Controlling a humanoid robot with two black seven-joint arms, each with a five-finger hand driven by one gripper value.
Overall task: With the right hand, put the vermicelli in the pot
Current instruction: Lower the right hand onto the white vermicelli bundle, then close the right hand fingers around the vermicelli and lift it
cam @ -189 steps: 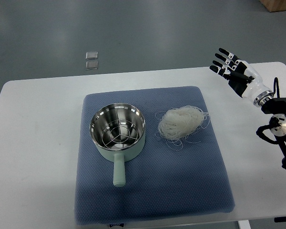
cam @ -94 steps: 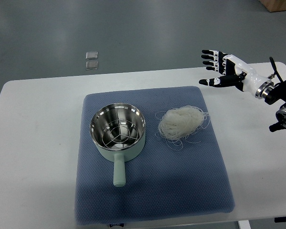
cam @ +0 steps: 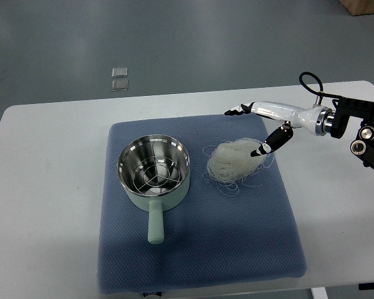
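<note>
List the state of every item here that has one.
pot: upright on the blue mat, empty but for a wire rack, handle toward the near edge.
vermicelli: loose nest on the mat, right of the pot.
right hand: open, thumb tip at the vermicelli's right edge, holding nothing.

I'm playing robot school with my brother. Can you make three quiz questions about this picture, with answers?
1. True or false: the vermicelli is already inside the pot.
2. Which way does the pot's handle point? A) toward the bottom of the picture B) toward the noodles C) toward the floor tiles at the top
3. Fill in: the pot and noodles sit on a blue ____.

Key
1. False. It lies on the mat, right of the pot; the right hand is open above its right edge.
2. A
3. mat
</note>
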